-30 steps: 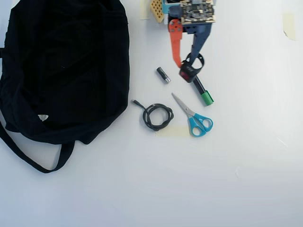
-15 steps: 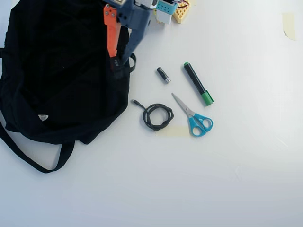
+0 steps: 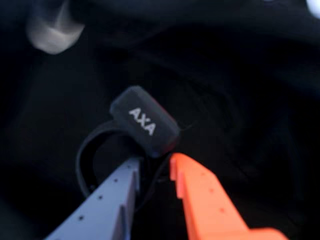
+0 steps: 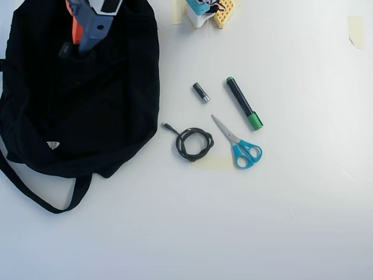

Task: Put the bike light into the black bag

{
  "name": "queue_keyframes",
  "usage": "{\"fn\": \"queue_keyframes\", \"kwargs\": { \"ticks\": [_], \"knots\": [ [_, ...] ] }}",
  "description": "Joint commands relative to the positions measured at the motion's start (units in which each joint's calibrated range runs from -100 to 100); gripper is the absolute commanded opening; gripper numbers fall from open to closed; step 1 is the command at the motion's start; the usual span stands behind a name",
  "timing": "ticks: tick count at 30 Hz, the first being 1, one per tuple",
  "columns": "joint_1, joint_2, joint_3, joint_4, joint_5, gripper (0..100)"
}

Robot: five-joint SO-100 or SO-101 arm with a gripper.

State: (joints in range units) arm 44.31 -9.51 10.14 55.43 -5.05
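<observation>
Grey-and-orange robot jaws (image 3: 152, 162) pinch the rubber loop of the small black boxy bike light (image 3: 144, 121), holding it over the large black fabric bag (image 4: 87, 116), ready for dropping in.

Your gripper (image 4: 74, 48) has swung from the right side of the overhead view, where a second ago it stood beside the green-capped marker with the bike light in its jaws, leftward across the table and past the bag's right edge; it now sits over the upper left part of the black bag (image 4: 111, 116). The bike light (image 4: 65, 49) has travelled with it and now shows only as a dark shape against the fabric just left of the fingertips. In the wrist view you see the bike light (image 3: 145, 121), lettered AXA, just ahead of the grey and orange fingers, its loop strap (image 3: 87, 155) curling to the left, with black fabric all around.
</observation>
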Motion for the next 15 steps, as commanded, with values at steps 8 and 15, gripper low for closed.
{"fn": "queue_keyframes", "kwargs": {
  "ticks": [8,15],
  "knots": [
    [8.20,16.23,-2.15,-5.82,-2.08,22],
    [-12.59,-15.47,-1.88,2.19,-2.23,43]
  ]
}}
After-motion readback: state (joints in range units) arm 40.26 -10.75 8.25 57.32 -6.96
